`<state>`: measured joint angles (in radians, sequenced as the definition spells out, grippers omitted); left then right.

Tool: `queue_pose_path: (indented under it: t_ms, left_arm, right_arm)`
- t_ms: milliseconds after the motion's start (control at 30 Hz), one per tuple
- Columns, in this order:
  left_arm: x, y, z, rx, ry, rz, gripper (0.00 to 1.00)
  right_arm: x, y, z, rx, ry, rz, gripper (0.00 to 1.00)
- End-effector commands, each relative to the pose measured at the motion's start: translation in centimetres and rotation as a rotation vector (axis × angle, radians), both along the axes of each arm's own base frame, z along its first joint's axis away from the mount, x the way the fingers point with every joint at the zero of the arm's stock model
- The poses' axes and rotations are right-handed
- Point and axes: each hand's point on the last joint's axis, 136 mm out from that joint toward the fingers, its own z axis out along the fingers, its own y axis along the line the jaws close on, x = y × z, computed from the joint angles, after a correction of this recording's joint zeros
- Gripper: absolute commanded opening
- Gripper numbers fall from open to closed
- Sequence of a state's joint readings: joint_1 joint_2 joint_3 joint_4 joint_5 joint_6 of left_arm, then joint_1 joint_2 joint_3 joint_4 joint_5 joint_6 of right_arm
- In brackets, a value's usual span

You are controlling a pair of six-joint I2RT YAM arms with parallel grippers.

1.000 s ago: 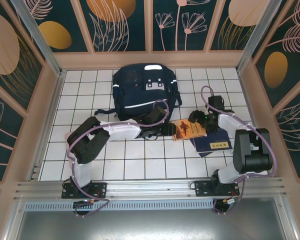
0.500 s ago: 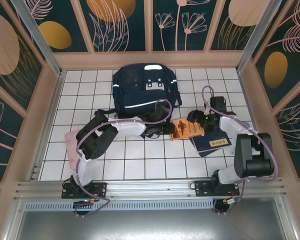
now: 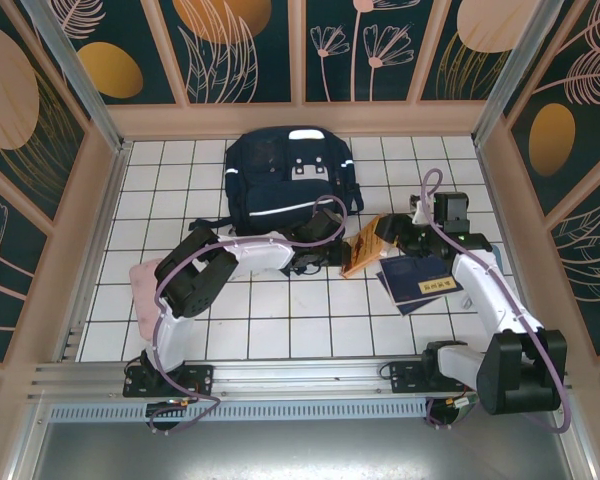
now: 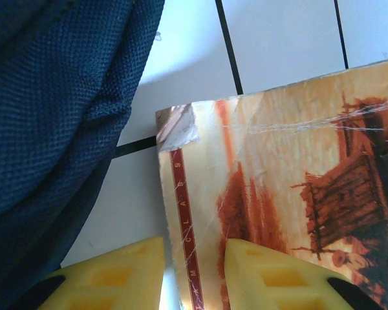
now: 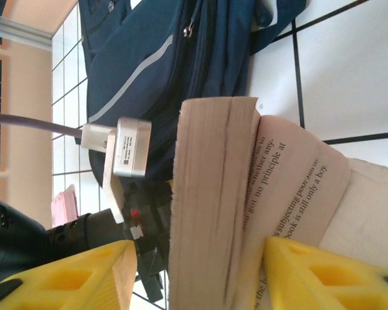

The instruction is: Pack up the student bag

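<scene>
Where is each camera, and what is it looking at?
Top external: high up behind the robot, looking down at the table, student bag, orange book and navy book; left arm and right arm show.
Left wrist: on the left arm, close to the orange book's cover beside the bag; its yellow fingers show.
Right wrist: on the right arm, facing the bag past the book's pages; its yellow fingers show.
Shared: all three see bag and orange book.

Quick headcount on the worktop: one student bag [image 3: 285,180]. Reading matter comes to two, one orange paperback [image 3: 365,250] and one navy book [image 3: 420,283]. Plus one pink thing [image 3: 145,290], can't tell what it is.
</scene>
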<state>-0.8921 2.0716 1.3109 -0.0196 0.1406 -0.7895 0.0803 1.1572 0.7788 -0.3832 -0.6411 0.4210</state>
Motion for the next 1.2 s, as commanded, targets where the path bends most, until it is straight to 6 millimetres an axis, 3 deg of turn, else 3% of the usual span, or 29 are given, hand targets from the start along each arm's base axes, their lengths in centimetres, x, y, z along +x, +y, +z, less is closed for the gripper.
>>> queue_pose_path:
  t_ms: [0,233,533,667,900,1133,1167]
  left_arm:
    - [-0.5,0.0,-2.4,0.054,0.015,-0.029,0.32]
    - [-0.5,0.3,-2.6,0.068,0.007,-0.031,0.33]
    - [-0.4,-0.1,-0.6,0.049,-0.029,-0.059,0.36]
    - [0.1,-0.4,2.3,0.008,-0.067,-0.052,0.43]
    - [0.9,0.8,8.2,-0.080,-0.142,0.058,0.74]
    - [1.0,2.3,14.0,-0.310,-0.125,0.207,0.91]
    - [0.9,2.6,15.7,-0.373,-0.125,0.223,0.93]
  right_arm:
    - [-2.2,1.7,-0.6,0.063,0.127,0.067,0.53]
    - [-0.9,-0.6,-1.8,-0.068,0.158,-0.057,0.53]
    - [-0.3,-2.1,-1.9,-0.166,0.159,-0.089,0.30]
    - [-0.1,-2.9,-0.9,-0.201,0.129,-0.133,0.24]
    - [0.6,-3.8,1.5,-0.166,0.050,-0.228,0.20]
    - [2.1,-5.8,8.1,0.026,-0.146,-0.406,0.21]
    - [2.2,-5.8,9.3,0.073,-0.185,-0.417,0.21]
